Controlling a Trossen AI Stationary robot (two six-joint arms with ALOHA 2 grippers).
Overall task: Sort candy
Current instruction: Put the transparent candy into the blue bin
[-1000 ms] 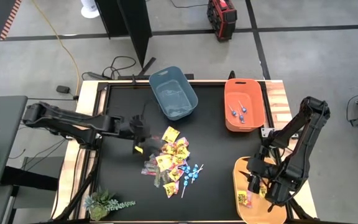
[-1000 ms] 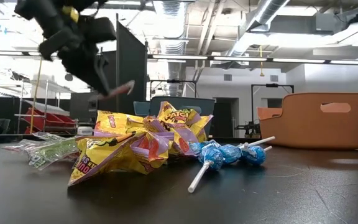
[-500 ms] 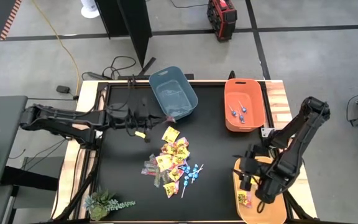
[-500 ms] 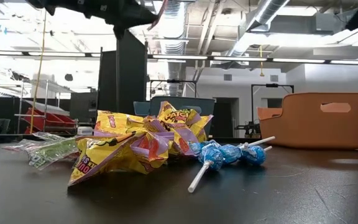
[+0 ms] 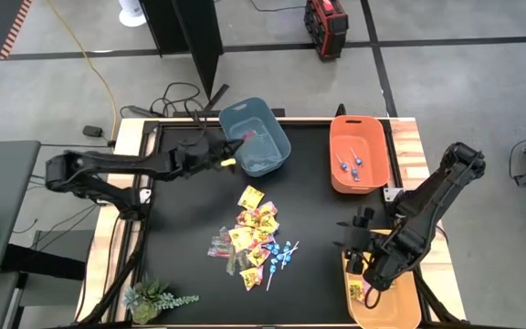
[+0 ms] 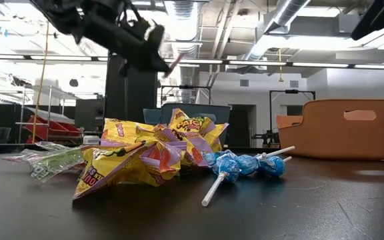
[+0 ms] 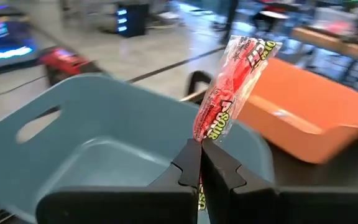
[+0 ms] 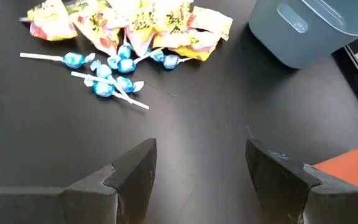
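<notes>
My left gripper (image 5: 229,162) hovers at the near-left rim of the blue-grey bin (image 5: 256,137), shut on a slim pinkish clear-wrapped stick (image 7: 229,87); the low view shows it raised high (image 6: 159,50). The candy pile (image 5: 254,238) lies mid-table: yellow packets (image 6: 145,157), blue lollipops (image 8: 107,74) and a few clear-wrapped sticks (image 6: 52,160). My right gripper (image 8: 201,162) is open, empty, above bare table at the left rim of the yellow bin (image 5: 386,311). My left gripper pinches the pinkish stick by its lower end (image 7: 199,163) between the two shut fingers (image 7: 188,165). The rest of the stick juts out past the fingertips, lifted clear, over the blue-grey bin's rim.
The orange bin (image 5: 359,153) at the far right holds a few blue lollipops (image 5: 350,166). The yellow bin holds yellow packets (image 5: 359,292). A small plant (image 5: 149,300) sits at the near-left corner. Bare black tabletop surrounds the pile.
My left gripper has risen from the pile's left side and swung toward the far edge and rightward to the blue-grey bin, carrying the pinkish stick clear of the table. My right gripper has drifted from over the yellow bin toward the left, toward the pile.
</notes>
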